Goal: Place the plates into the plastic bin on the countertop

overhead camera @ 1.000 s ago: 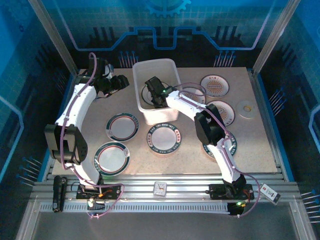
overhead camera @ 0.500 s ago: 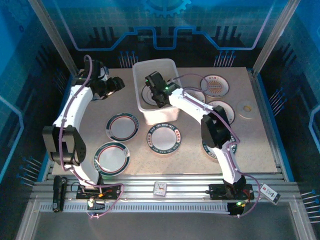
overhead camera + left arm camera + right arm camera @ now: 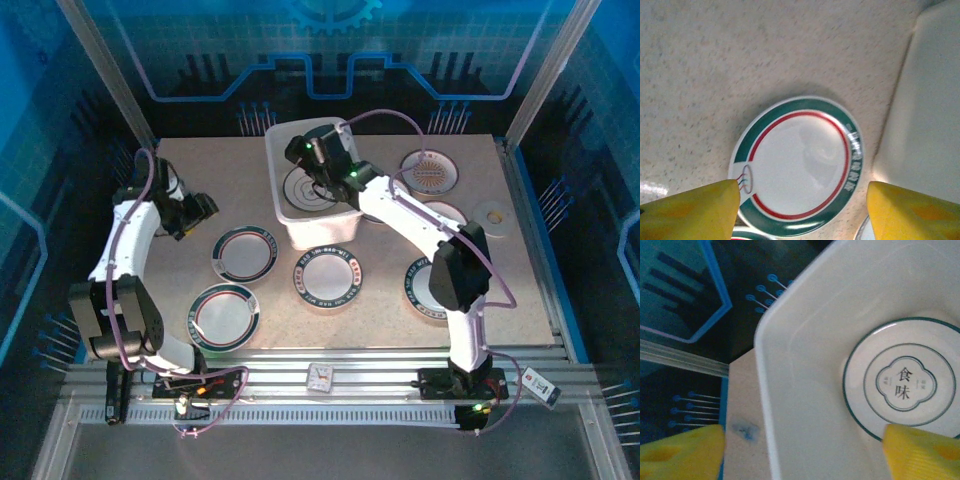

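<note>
While the right hand (image 3: pixel 305 150) has lifted clear, the grey-motif plate (image 3: pixel 902 385) lies flat in the plastic bin (image 3: pixel 322 233): one delivered.
Right hand now over the bin, fingers wide apart, holding nothing. Left hand (image 3: pixel 800 210) has swung in from the far corner and hovers open and empty above the green-rimmed plate (image 3: pixel 800 165) on the counter (image 3: pixel 740 50). Likely the next pickup.

Grey-motif plate (image 3: pixel 900 385) cut off at rt edge; dark-rimmed plate (image 3: pixel 324 278) lettering prob. too small to read.
</note>
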`<state>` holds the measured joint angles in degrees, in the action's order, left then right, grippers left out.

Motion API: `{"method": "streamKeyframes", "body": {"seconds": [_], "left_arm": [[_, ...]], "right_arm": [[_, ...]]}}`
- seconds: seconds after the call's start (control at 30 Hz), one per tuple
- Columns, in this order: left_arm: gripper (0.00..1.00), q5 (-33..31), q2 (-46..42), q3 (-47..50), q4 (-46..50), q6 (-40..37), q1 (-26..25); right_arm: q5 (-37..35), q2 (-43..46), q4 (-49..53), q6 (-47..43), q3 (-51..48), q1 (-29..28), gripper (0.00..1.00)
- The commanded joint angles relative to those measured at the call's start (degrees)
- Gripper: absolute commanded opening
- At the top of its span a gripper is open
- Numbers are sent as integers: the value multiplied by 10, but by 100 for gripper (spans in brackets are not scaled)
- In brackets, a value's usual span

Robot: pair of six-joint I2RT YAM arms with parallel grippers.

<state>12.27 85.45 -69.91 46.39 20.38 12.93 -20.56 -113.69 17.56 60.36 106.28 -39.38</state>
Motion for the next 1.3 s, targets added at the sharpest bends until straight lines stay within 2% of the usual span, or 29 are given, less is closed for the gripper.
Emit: {"method": "streamKeyframes", "body": {"seconds": [0.0,0.1,0.17,0.27,0.33,0.5,0.8,1.27], "left_arm": [[69,3,-9,44,0,-7,5],[68,10,2,74,-13,0,7],[68,17,4,90,-27,2,7],[68,18,12,108,-43,3,7],[68,22,23,113,-45,1,7],[67,1,47,127,-45,-7,6],[64,6,77,152,-81,-15,-1],[53,-3,120,142,-94,-26,-28]], "right_arm": [[20,60,-30,-107,-42,-9,65],[25,105,-66,-117,-111,-6,47],[35,129,-92,-124,-151,-5,41],[41,159,-94,-141,-184,-4,24],[43,173,-90,-147,-199,-4,17],[47,194,-90,-144,-231,-3,18],[50,197,-91,-131,-245,1,18],[58,183,-88,-106,-248,7,14]]}}
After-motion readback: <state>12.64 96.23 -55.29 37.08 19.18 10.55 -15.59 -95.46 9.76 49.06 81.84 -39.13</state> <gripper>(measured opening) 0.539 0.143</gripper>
